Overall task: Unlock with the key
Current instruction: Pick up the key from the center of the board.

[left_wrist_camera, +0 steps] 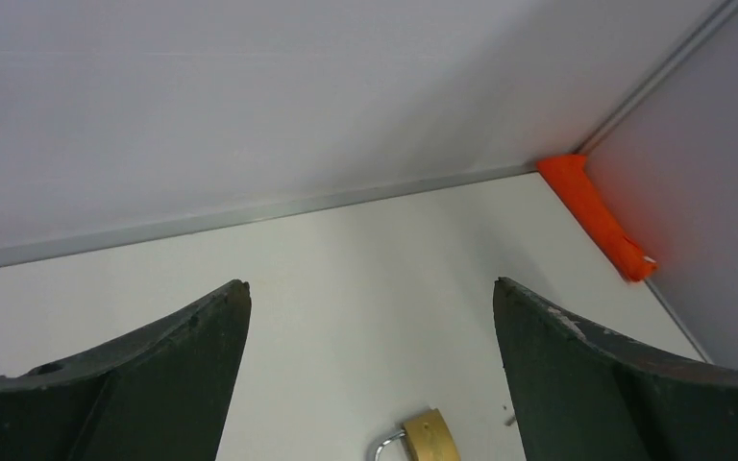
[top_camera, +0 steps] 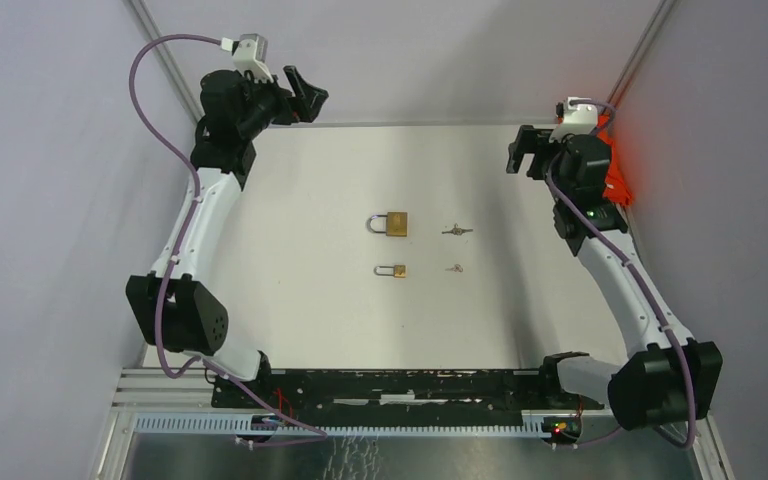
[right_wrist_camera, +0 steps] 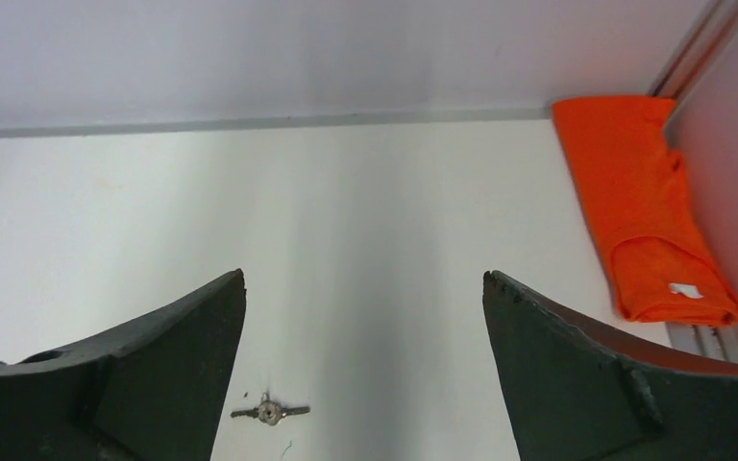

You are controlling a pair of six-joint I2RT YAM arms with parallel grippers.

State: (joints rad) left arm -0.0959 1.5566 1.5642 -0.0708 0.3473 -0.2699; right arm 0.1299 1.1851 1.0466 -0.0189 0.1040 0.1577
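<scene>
Brass: large padlock point(top_camera: 396, 224) and small padlock point(top_camera: 393, 270) lie at centre of the top view, with the larger key point(top_camera: 456, 230) and smaller key point(top_camera: 454, 267) apart to their right. The left gripper point(top_camera: 305, 95) and right gripper point(top_camera: 522, 152) are spread wide and hold nothing, high near the upper corners. Recommended: match key to lock by size and pinch the key's bow squarely. White matte table point(top_camera: 310, 200); grey walls point(top_camera: 410, 50); orange cloth point(top_camera: 615, 175) at right edge.

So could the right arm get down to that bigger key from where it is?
Probably yes. The right hand is open and empty, the bigger key lies by itself in the open, and nothing stands between them.
</scene>
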